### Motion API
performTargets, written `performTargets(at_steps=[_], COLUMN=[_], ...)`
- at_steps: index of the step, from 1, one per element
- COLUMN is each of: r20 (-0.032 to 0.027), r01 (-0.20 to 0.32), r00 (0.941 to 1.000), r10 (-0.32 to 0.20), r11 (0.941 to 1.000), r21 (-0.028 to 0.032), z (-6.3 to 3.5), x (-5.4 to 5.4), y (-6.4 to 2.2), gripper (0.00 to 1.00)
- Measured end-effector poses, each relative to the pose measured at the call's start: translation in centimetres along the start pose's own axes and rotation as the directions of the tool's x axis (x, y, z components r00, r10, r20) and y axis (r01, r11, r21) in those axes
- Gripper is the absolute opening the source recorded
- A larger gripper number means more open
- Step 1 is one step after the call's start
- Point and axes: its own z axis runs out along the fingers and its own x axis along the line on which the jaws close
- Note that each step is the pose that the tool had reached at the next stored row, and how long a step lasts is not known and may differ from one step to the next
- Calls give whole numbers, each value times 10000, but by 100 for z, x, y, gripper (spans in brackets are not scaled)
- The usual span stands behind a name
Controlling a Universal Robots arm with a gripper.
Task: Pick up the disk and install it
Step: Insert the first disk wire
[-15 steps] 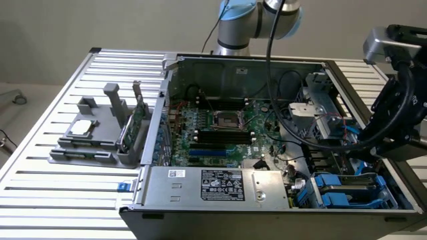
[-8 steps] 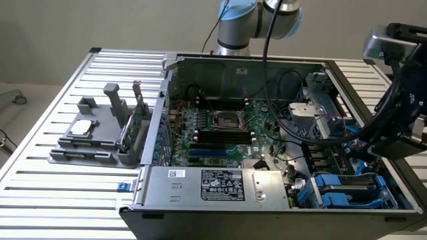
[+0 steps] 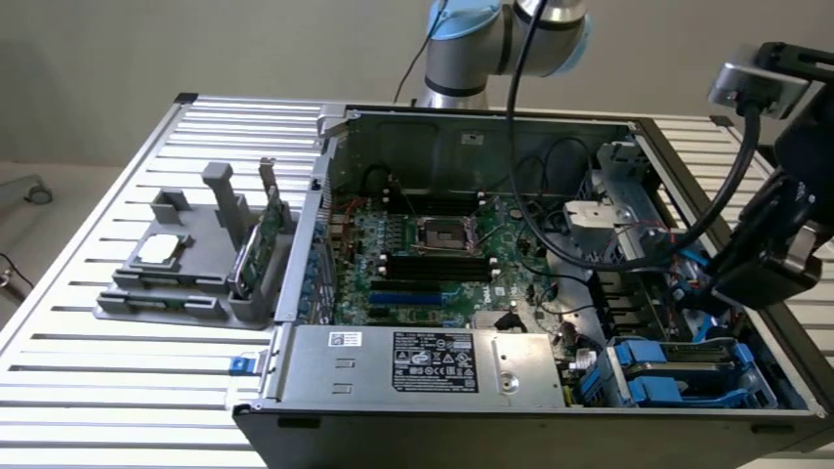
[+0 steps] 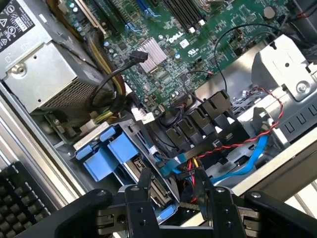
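Slatted metal table (image 3: pixel 78 396) is carrying the open PC case (image 3: pixel 495 132), and I'm hovering my gripper (image 4: pixel 173 191) over its corner at the exterior view's lower right. Fingers (image 4: pixel 143 198) are hanging spread, gripping nothing, just above the disk (image 3: pixel 651 357) sitting blue-framed in the drive bay (image 4: pixel 130 133).

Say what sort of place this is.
Likely a robotics lab bench for computer assembly: an open computer case on a slatted metal table, a grey parts fixture beside it, a robot arm behind.

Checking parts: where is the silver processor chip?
The processor chip lies on the grey holder at the exterior view's left, beside the green circuit card.
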Motion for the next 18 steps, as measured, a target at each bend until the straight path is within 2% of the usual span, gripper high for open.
performTargets(at_steps=[4,9,13,18], r20=[32,71,103,138], r01=[-663,-1498,-2163,-2949], r00=[9978,9887,9763,9554], r10=[663,1498,2163,2949], r11=[9978,9887,9763,9555], r21=[-5,-13,-22,-35], z=[4,9,14,15], x=[0,0,0,0], y=[0,0,-1,-1], gripper=[48,48,48,48])
